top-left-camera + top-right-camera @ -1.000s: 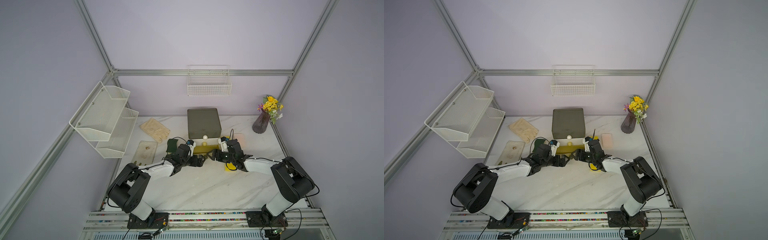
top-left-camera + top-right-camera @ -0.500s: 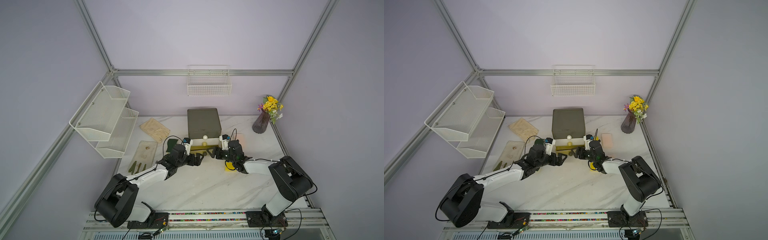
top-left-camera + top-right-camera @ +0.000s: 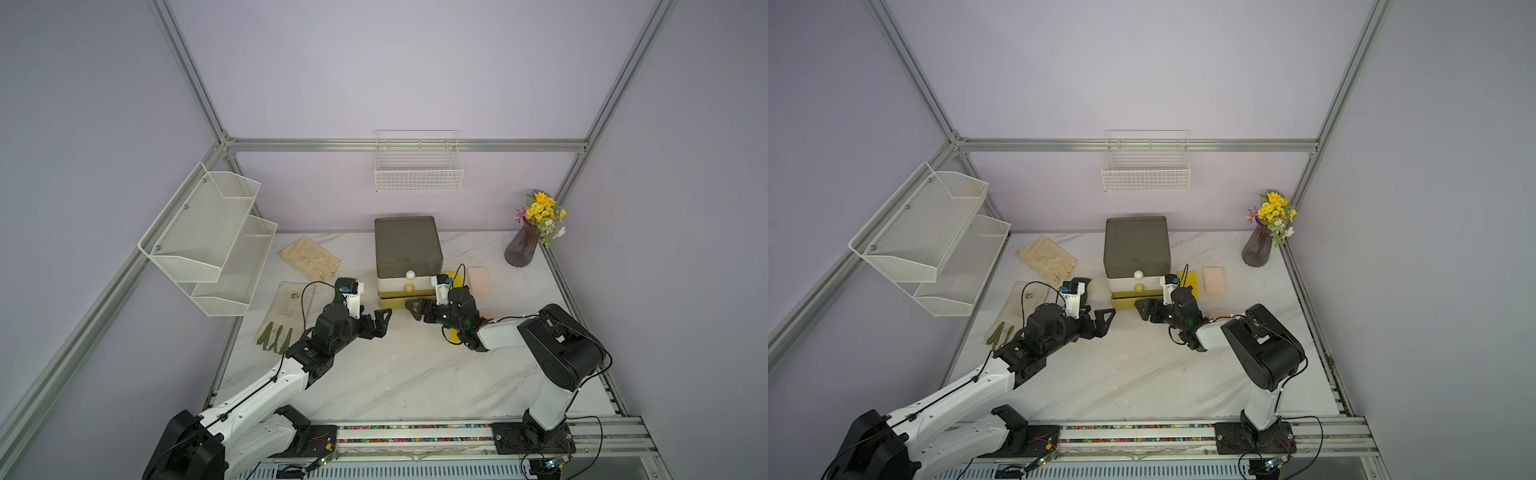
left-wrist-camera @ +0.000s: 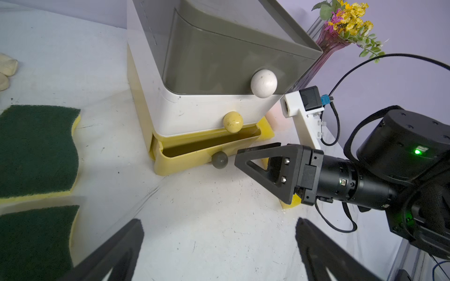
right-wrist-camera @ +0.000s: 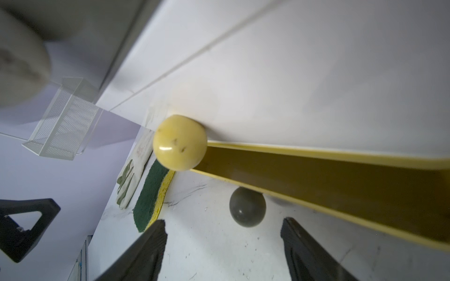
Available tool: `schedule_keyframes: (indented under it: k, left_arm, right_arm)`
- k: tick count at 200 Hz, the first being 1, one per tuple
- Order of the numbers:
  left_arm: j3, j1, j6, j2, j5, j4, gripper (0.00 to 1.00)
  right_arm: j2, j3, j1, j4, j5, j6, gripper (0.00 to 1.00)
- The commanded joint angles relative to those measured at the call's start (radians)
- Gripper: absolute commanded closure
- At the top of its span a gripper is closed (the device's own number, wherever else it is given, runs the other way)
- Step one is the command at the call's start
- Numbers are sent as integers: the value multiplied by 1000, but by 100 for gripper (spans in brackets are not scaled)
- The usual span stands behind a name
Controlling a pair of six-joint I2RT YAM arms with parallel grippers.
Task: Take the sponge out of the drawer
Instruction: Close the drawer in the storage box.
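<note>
The green-and-yellow sponge (image 4: 36, 148) lies flat on the table to the left of the drawer unit (image 3: 407, 245), outside it, and also shows in the right wrist view (image 5: 148, 194). The yellow bottom drawer (image 4: 185, 160) is pulled out a little, and the strip of its inside that shows is bare. Its grey knob (image 5: 247, 206) sits just beyond the tips of my right gripper (image 5: 224, 226), which is open and holds nothing. My left gripper (image 4: 219, 226) is open wide over bare table in front of the unit, facing the right gripper (image 3: 413, 311).
A beige glove (image 3: 309, 257) and a white glove with green fingers (image 3: 286, 311) lie on the left. A pink pad (image 3: 478, 280) and a yellow flat piece (image 3: 457, 280) lie right of the unit. A vase (image 3: 523, 247) stands at the back right and a mesh shelf (image 3: 208, 237) hangs on the left.
My left gripper has drawn back a little from the drawer front and has risen higher. My right gripper has slid left toward the grey knob and opened slightly wider.
</note>
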Motion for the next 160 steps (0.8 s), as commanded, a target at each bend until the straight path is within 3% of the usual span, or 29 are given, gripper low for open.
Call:
schedule_keyframes:
  k: [1, 160]
  left_arm:
    - [6, 6, 1, -8, -29, 5, 0]
    - [-8, 6, 2, -19, -36, 11, 0]
  right_arm:
    - [28, 2, 18, 77, 40, 23, 21]
    - [221, -114, 123, 672, 202, 277, 15]
